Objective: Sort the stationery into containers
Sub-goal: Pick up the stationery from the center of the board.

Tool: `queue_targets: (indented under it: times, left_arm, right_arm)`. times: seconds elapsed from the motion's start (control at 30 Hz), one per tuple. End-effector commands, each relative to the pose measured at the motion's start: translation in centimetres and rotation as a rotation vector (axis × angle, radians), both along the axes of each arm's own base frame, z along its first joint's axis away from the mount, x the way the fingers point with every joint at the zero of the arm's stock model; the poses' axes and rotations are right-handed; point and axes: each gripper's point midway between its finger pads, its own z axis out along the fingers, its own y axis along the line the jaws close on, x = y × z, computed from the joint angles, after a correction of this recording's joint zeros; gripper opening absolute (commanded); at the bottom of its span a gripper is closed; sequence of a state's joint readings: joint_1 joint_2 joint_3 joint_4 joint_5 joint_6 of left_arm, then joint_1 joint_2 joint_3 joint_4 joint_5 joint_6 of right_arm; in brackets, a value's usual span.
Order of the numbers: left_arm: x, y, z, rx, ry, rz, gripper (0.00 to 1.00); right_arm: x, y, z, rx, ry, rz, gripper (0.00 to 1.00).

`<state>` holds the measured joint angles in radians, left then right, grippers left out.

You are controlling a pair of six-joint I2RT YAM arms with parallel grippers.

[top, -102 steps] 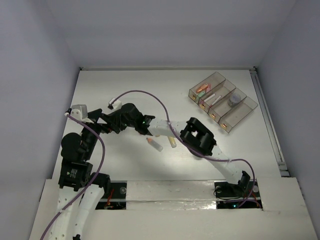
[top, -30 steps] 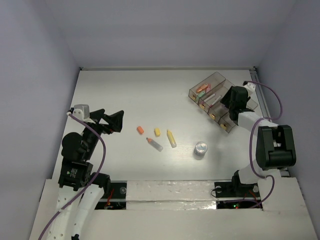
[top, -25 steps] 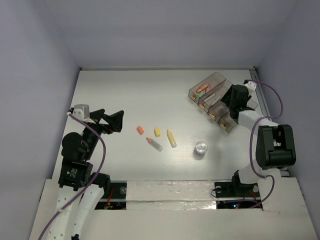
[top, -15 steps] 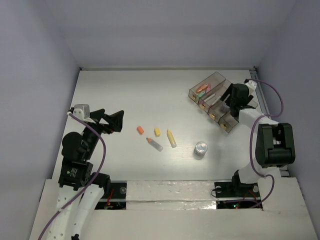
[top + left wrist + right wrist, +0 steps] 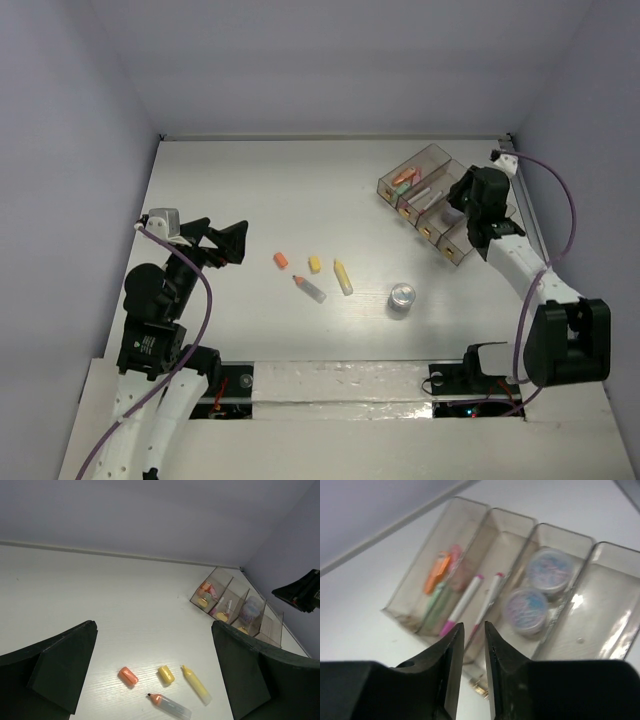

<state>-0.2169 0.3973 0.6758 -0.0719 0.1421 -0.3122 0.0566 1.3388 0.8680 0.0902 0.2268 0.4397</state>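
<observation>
Right wrist view: the right end effector hovers above the containers, its fingers drawn almost together with only a slit between them and nothing held. Below it, the first bin holds an orange marker among pink and green ones. The second holds two thin white pens, the third two round tins, and the fourth looks nearly bare. I judge this as the pause between one placement and the next pick.

Left wrist view: the left end effector is spread wide and empty, held above the desk and aimed at the loose items. An orange bit, a yellow bit and a yellow marker lie in a short row, apart from one another. A clear pen with an orange tip lies just nearer the camera. None is between the fingers, so this arm looks parked, not reaching.

Top external view: the right arm is stretched far out to the bins at the right rear, while the left arm is folded back at the left edge. A silver tin sits alone on the desk, between the loose row and the right arm's base. The likely next move is for the right arm to draw back, spread its fingers and come down over that tin, which belongs with the other two in the third bin.
</observation>
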Motion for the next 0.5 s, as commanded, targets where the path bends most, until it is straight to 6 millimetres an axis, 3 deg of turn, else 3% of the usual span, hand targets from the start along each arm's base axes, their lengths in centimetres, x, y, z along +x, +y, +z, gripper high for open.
queue_targets:
  times: [0.0, 0.13, 0.23, 0.47]
  left_arm:
    - [-0.4, -0.2, 2.6, -0.01, -0.081, -0.014, 0.99]
    - [-0.7, -0.3, 2.9, -0.011, -0.09, -0.02, 0.99]
    - [-1.0, -0.2, 3.1, -0.015, -0.1, -0.021, 0.99]
    - [-1.3, -0.3, 3.3, -0.018, -0.109, -0.027, 0.99]
  right_arm:
    - [-2.6, 4.6, -0.4, 0.011, 0.044, 0.178, 0.28]
    - [-6.7, 8.7, -4.0, -0.005, 0.209, 0.33, 0.29]
    - [-11.1, 12.1, -6.5, 0.008, 0.352, 0.468, 0.39]
    - [-16.5, 12.9, -5.9, 0.054, 0.453, 0.506, 0.66]
